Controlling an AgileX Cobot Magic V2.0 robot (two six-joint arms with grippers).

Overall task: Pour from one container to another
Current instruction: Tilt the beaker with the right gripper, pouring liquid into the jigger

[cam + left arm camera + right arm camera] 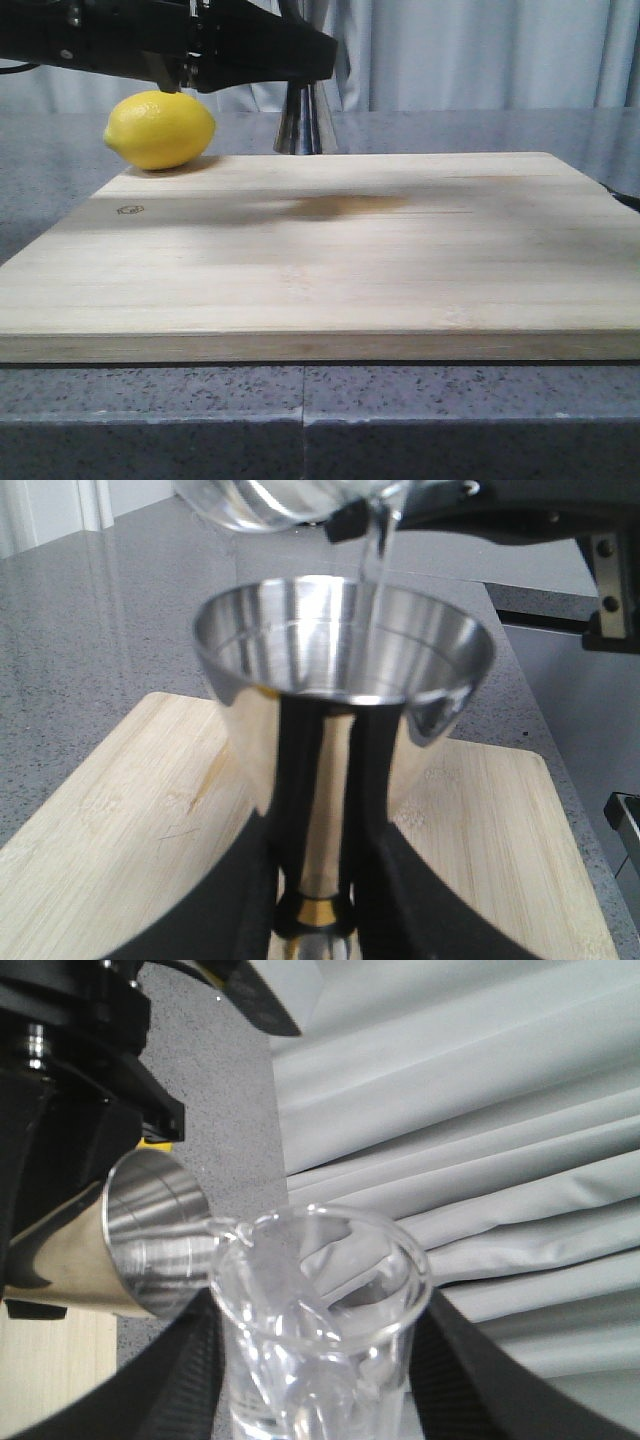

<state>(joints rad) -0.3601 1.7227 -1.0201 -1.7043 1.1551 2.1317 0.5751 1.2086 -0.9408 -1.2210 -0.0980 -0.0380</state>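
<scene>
Clear glass beaker (320,1330) tipped in right tool's closed hold (315,1360), streaming into steel jigger (345,680) clamped by left tool (318,900)

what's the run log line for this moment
phase: pouring | left claw: shut on steel jigger | right claw: shut on glass beaker, tilted | stream entering jigger | lemon on cutting board

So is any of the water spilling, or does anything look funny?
No spill shows. The glass beaker is tipped over the steel jigger, and a thin stream falls inside its rim. The wooden board has a darker patch in the middle, but whether it is a shadow or a stain is unclear.
</scene>
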